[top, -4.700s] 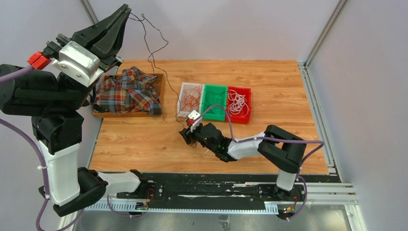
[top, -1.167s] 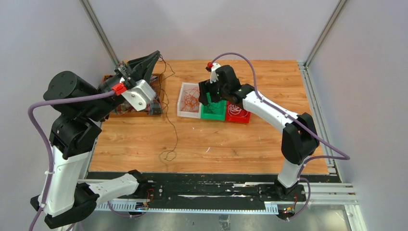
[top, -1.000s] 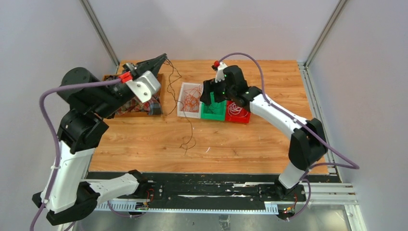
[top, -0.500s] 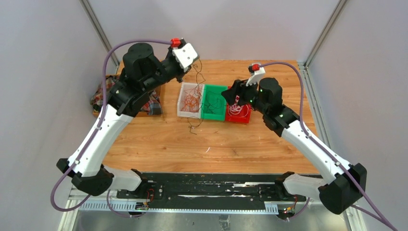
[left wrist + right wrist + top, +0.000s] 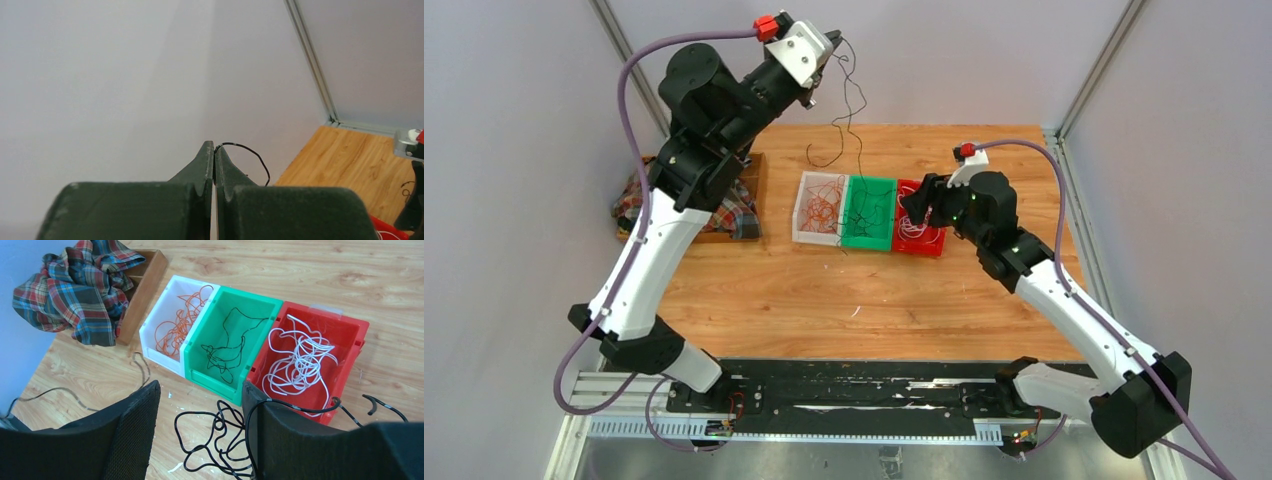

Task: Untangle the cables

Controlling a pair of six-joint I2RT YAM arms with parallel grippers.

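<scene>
Grey walls (image 5: 984, 60) enclose a wooden table (image 5: 754, 290). From its near edge the left arm (image 5: 649, 270) reaches high toward the back wall, while the right arm (image 5: 1064, 300) stretches low across the boards toward the bins.

At the far left a plaid cloth (image 5: 75, 295) is heaped over a wooden tray (image 5: 145, 285). Three bins stand touching in a row near the table's middle: a white bin (image 5: 160, 352), a green bin (image 5: 210, 380) and a red bin (image 5: 350, 360).

The right gripper (image 5: 200, 387) hovers over the red bin, its jaws well apart and closed on nothing. The left gripper (image 5: 214, 147) is pinched tight on a black cable (image 5: 856, 100), which hangs from its tips in loose curls down to the green bin.

Orange cables (image 5: 175, 325) lie in the white bin, white cables (image 5: 300, 360) in the red, and a black strand (image 5: 225, 352) in the green. A black tangle (image 5: 215, 437) shows below the right fingers, one loop crossing the right-hand finger (image 5: 280, 425); whether it belongs to the hanging cable, I cannot tell.
</scene>
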